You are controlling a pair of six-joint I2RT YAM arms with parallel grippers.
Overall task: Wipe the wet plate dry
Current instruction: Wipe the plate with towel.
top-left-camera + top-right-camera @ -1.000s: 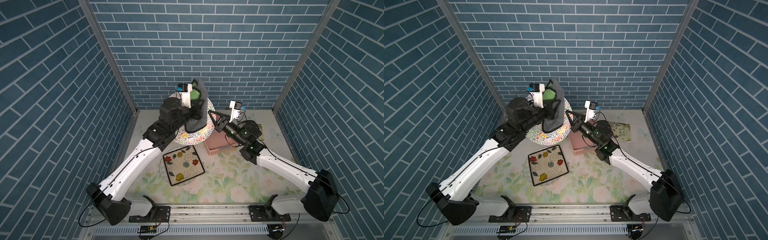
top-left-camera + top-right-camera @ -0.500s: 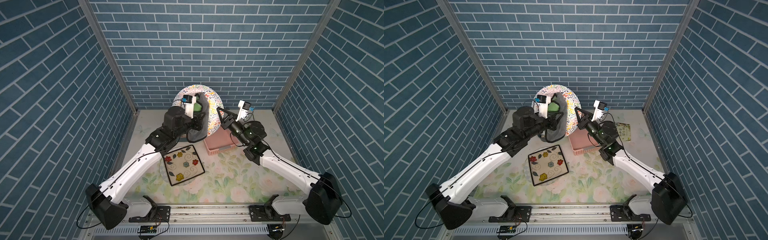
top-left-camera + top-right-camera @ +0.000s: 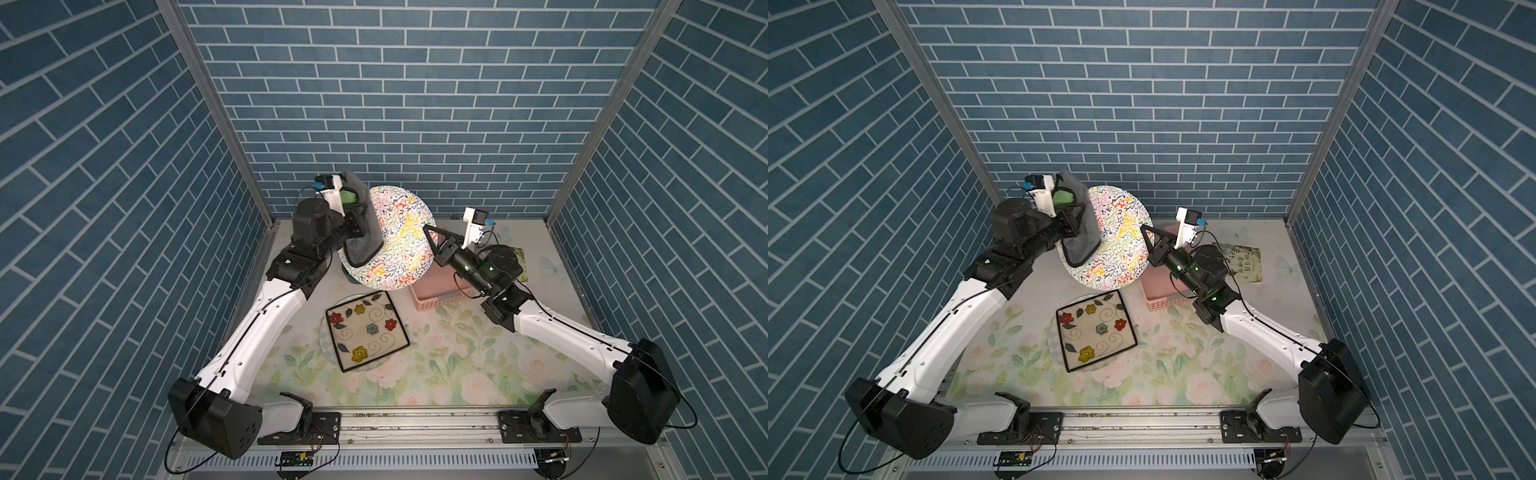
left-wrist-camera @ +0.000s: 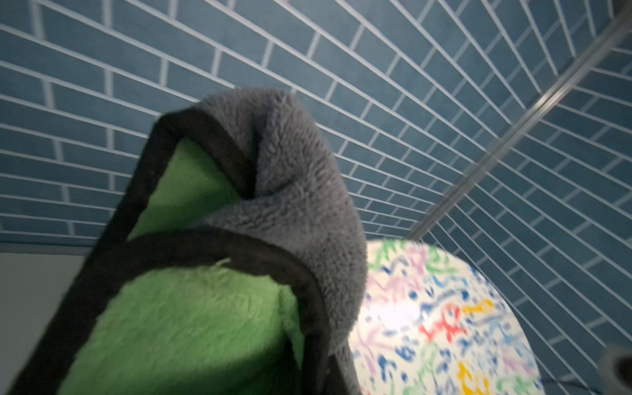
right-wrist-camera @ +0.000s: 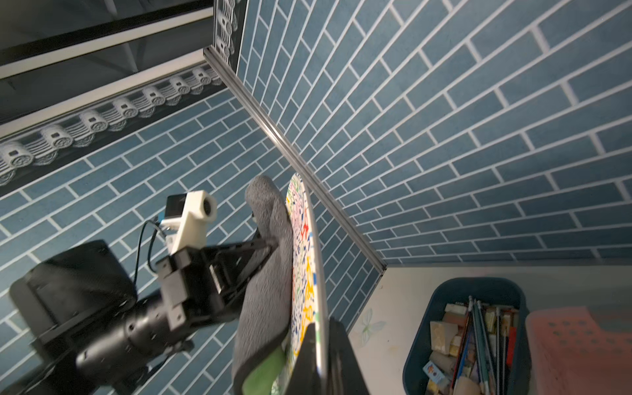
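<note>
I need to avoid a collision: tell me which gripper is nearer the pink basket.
Right. The right gripper, shut on the round plate, hangs right by the pink basket. The left gripper, shut on the grey cloth, is across the plate from it.

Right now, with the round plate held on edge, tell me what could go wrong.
The right gripper pinches only the rim of the patterned round plate; pressure from the grey-green cloth in the left gripper could pivot or slip it. A drop could hit the square flowered plate or pink basket below. The cloth covers just one side, so wet patches may remain.
</note>
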